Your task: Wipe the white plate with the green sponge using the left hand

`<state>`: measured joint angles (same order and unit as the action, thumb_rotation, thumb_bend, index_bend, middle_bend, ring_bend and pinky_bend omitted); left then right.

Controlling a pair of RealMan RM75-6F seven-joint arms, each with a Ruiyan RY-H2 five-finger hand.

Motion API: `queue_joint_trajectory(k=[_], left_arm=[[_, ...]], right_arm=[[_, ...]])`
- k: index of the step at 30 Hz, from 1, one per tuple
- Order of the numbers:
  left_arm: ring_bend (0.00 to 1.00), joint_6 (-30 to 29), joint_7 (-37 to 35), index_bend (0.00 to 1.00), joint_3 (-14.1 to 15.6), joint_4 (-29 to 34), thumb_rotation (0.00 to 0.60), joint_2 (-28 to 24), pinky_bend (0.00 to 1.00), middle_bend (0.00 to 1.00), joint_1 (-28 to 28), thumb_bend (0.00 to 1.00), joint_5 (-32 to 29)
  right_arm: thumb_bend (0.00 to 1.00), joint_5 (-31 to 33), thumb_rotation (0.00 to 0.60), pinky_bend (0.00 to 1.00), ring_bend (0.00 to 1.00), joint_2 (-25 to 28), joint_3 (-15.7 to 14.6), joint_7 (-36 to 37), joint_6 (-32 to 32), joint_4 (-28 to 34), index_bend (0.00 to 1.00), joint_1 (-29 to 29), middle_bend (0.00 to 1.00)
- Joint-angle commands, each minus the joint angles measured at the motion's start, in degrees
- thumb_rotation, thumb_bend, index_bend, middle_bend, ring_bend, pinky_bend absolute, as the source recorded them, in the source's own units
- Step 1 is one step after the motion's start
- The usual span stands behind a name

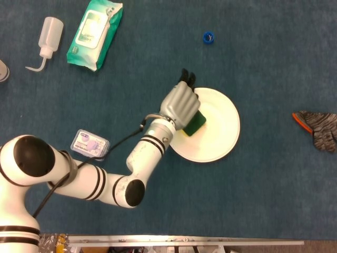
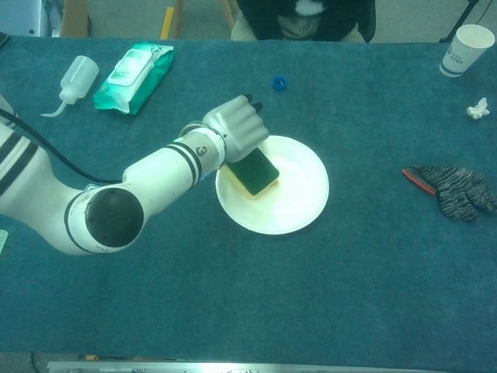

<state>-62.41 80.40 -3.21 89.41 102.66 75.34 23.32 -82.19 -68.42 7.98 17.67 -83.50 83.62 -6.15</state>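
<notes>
Left hand [image 2: 237, 128] has its fingers curled down over the green sponge [image 2: 258, 172], which it holds pressed flat on the white plate [image 2: 299, 203]. The sponge projects from under the hand's fingers onto the plate's near-hand side. Assessment: wiping is under way. The plate area beyond the hand, on its far side, appears not yet covered and would need passes. Plate surface shows no obvious soiling. Right hand is out of sight in both views.

Robot test lab: a blue cloth-covered surface [image 2: 373, 295] carries unrelated props, namely a squeeze bottle [image 2: 76, 78], wipes pack [image 2: 133, 76], paper cup [image 2: 467, 48], glove [image 2: 454, 190] and blue cap [image 2: 279, 81]. A seated person [image 2: 307, 17] is at the far edge.
</notes>
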Motion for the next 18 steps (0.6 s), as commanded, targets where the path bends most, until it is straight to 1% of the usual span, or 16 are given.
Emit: queue_joint_trajectory(k=[1,10,18], left_arm=[[0.07,-0.4,0.5,0.41,-0.2,0.3,0.6,0.7,0.09,0.28,0.7,0.26,0.1],[0.07,-0.7,1.0,0.41,-0.9,0.1,0.6,2.3,0.09,0.27,2.3,0.26,0.0],[0.07,0.2,0.7,0.41,-0.1,-3.0,0.6,2.8,0.09,0.27,2.3,0.26,-0.7]], right_arm=[[0.39,0.0,0.6,0.45,0.22,0.0,0.0,-0.1,0.0,0.0,0.39,0.1,0.39],[0.39,0.1,0.6,0.45,0.22,0.0,0.0,-0.2,0.0,0.1,0.39,0.1,0.39],[0.39,0.5,0.6,0.45,0.22,0.2,0.1,-0.3,-0.1,0.1,0.39,0.2,0.39]])
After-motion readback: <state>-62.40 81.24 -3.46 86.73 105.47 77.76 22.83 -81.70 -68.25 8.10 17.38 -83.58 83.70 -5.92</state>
